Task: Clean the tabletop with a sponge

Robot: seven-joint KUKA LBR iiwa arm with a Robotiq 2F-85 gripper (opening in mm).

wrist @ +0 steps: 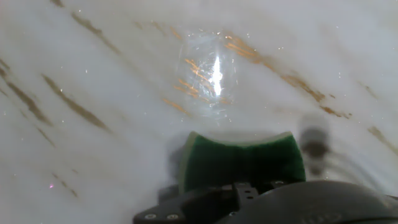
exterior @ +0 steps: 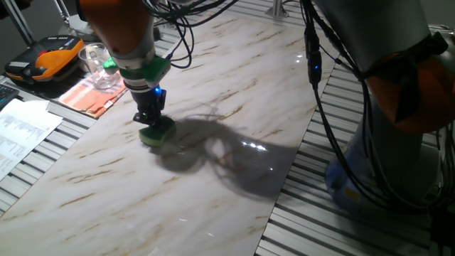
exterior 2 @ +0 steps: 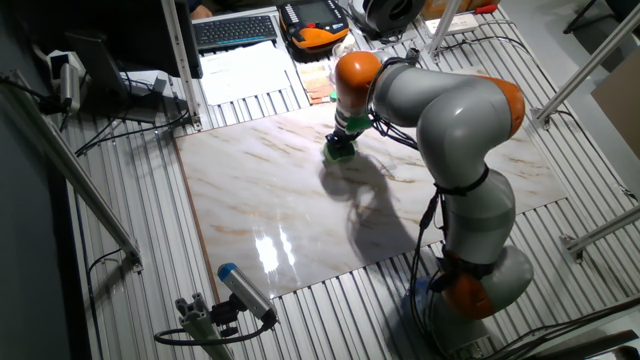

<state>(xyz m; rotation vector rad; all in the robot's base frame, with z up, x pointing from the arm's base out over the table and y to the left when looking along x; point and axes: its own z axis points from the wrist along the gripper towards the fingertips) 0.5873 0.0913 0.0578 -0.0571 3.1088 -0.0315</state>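
The green sponge (exterior: 157, 135) lies flat on the white marble-look tabletop (exterior: 234, 85), toward its left side. My gripper (exterior: 151, 118) stands straight down on it, its black fingers shut on the sponge's top. In the other fixed view the sponge (exterior 2: 341, 152) shows under the hand near the tabletop's (exterior 2: 260, 190) far edge. In the hand view the sponge (wrist: 242, 158) fills the lower middle, its front edge pressed against the veined tabletop (wrist: 93, 74); the fingers themselves are mostly hidden by the hand's body.
Left of the slab on the grey slatted surface stand a clear glass (exterior: 96, 64), an orange striped cloth (exterior: 92, 96), papers (exterior: 21, 128) and an orange-black device (exterior: 46, 60). The arm's base (exterior: 398, 142) and hanging cables (exterior: 334, 121) stand at the right.
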